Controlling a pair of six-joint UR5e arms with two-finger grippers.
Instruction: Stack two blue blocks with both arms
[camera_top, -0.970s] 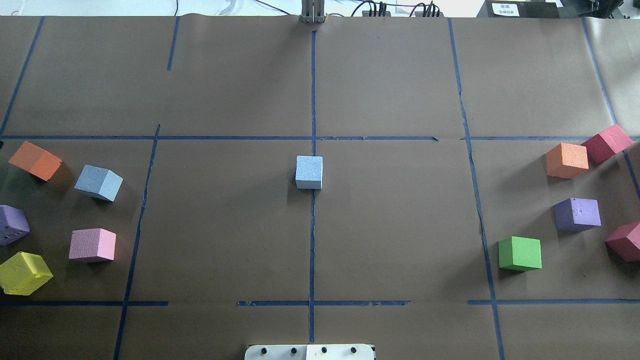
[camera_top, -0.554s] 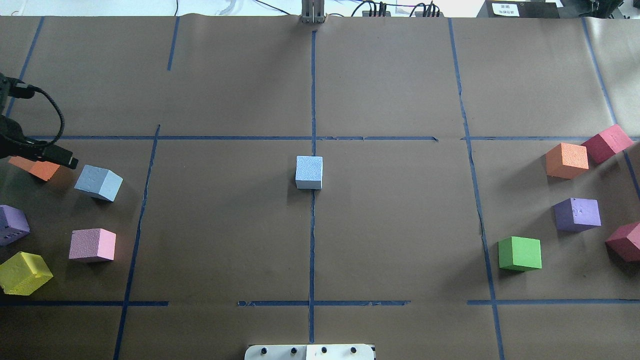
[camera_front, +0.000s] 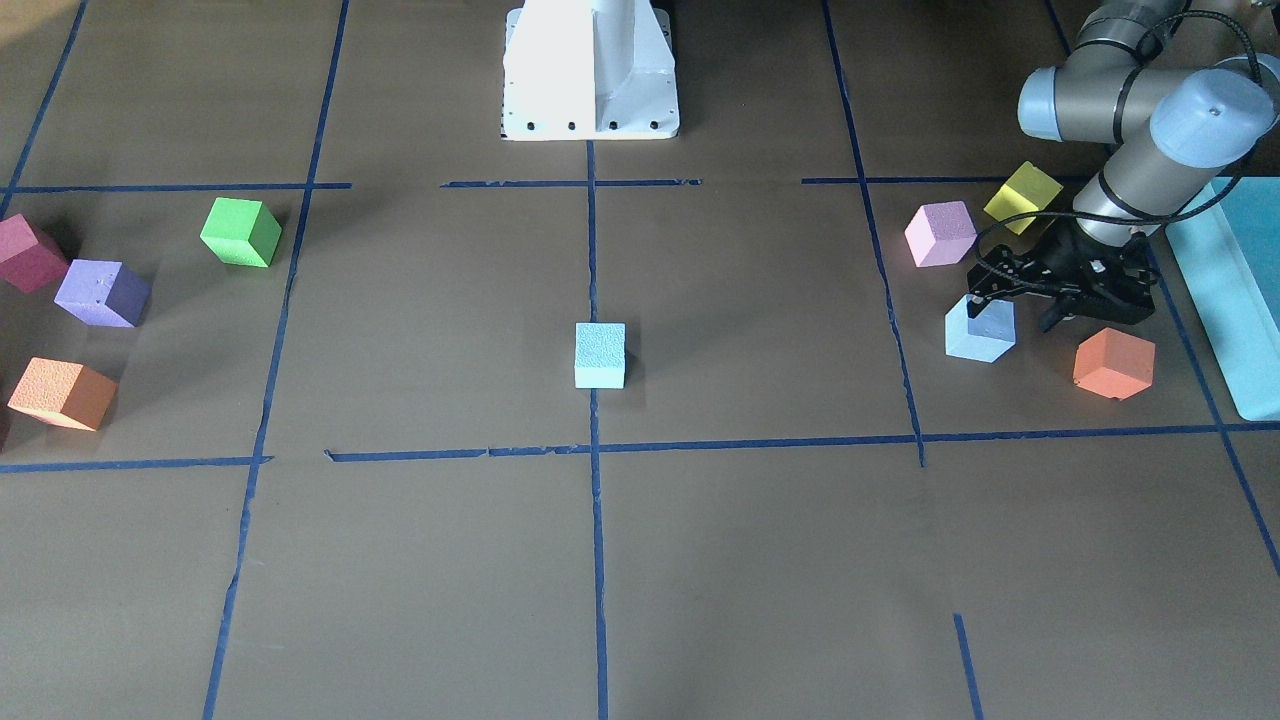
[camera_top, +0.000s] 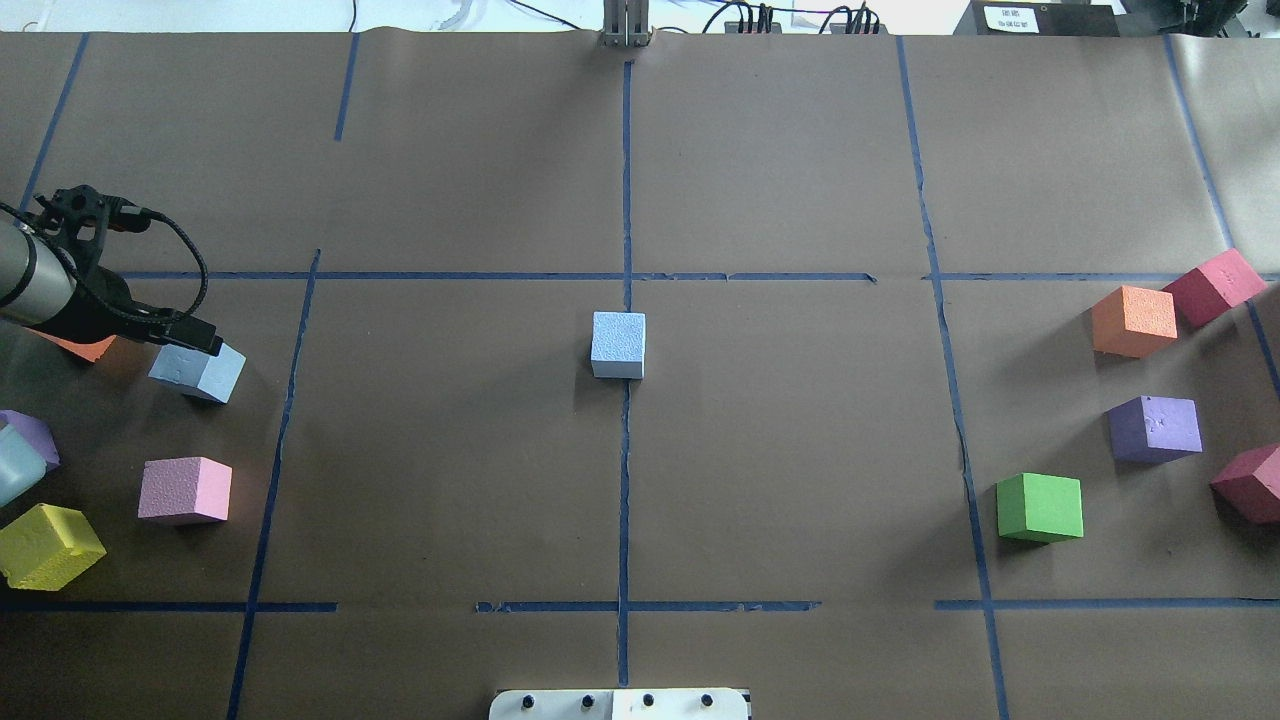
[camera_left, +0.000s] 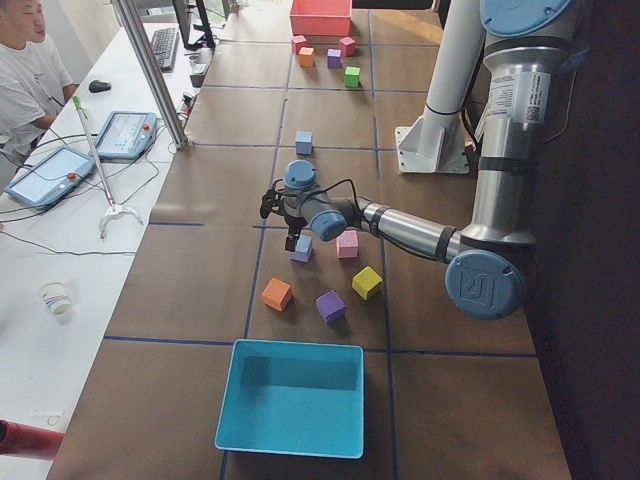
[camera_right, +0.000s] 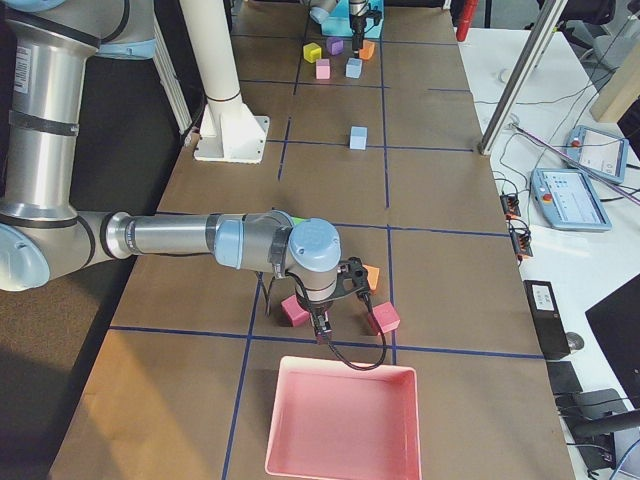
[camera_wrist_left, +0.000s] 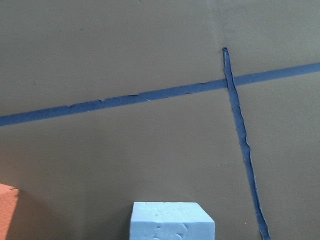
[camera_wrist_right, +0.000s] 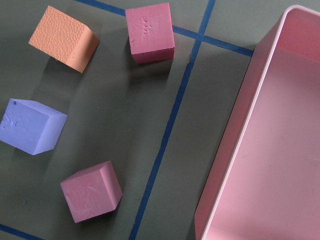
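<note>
One blue block (camera_top: 619, 344) sits at the table's centre on the middle tape line, also in the front view (camera_front: 600, 354). The second blue block (camera_top: 200, 372) lies at the left, but at the right in the front view (camera_front: 980, 330). My left gripper (camera_front: 1017, 303) hovers open just over this block, its fingers (camera_top: 196, 337) at the block's far corner. The left wrist view shows the block (camera_wrist_left: 172, 221) at the bottom edge and no fingers. My right gripper (camera_right: 335, 305) shows only in the right side view, above maroon cubes; it is open.
Pink (camera_top: 185, 490), yellow (camera_top: 48, 545), purple (camera_top: 30, 432) and orange (camera_top: 82, 346) cubes surround the left block. Green (camera_top: 1040, 507), purple (camera_top: 1155, 428), orange (camera_top: 1133, 320) and maroon (camera_top: 1213, 285) cubes lie at the right. A teal box (camera_left: 292, 395) and a pink tray (camera_right: 345, 420) stand at the table's ends.
My left arm has come into the overhead view from the left and moved right, from over the orange cube to over the left blue block. No blocks have moved.
</note>
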